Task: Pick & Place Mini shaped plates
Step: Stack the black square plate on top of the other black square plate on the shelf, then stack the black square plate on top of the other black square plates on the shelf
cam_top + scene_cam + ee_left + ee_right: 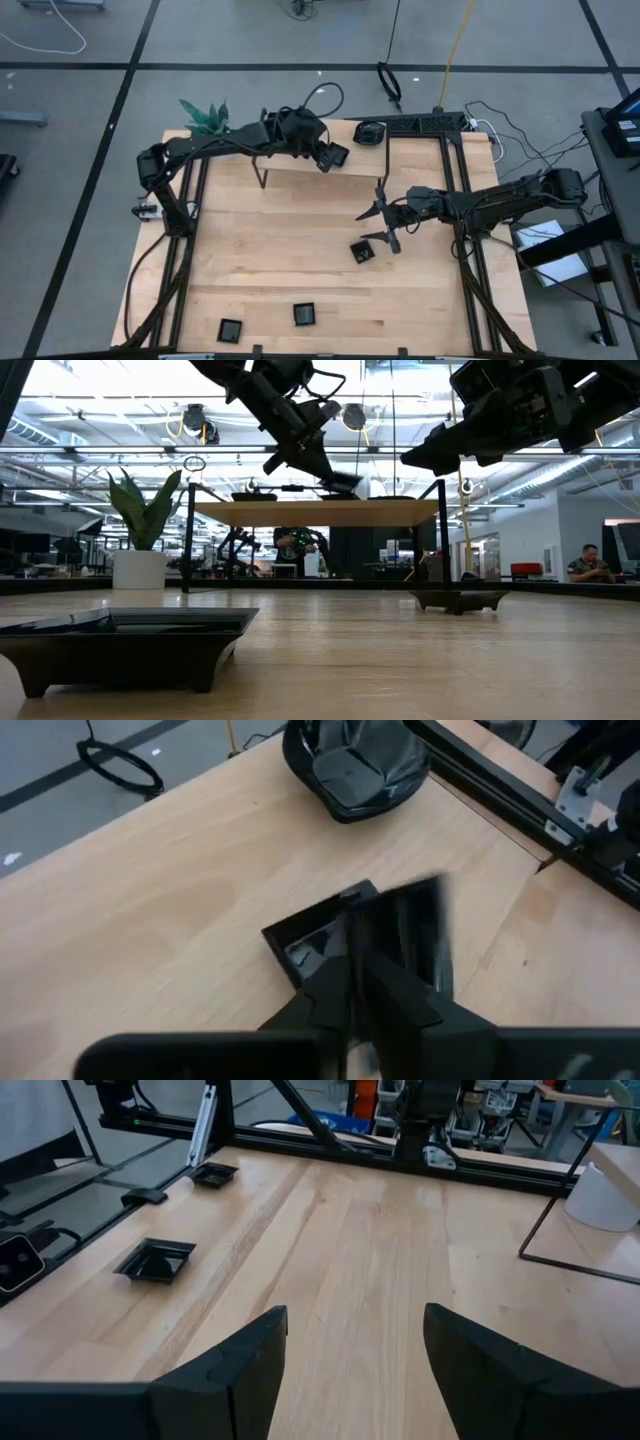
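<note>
Pale wooden table (300, 270), smooth planks, framed by black metal rails; front edge cut off in the high view. Wide bare wood in the middle, free for moving.

Raised wooden shelf on thin wire legs (320, 512) at the far side, seen edge-on from the low view, so its top mostly hidden. Potted green plant in a white pot (142, 530) at the far left corner.

Left gripper (322, 155) over the shelf, jaws narrow, clamped on the rim of a glossy black square mini plate (360, 945); part of this plate hidden behind the fingers and blurred. Near it a rounded black glossy dish (355, 765), close to the far rail.

Right gripper (385, 225) above the middle of the table, jaws wide, holding nothing. Small black square plate (362, 252) just beside it on the wood. Two more black square plates (305, 315) (231, 329) near the front edge, well apart from both arms.
</note>
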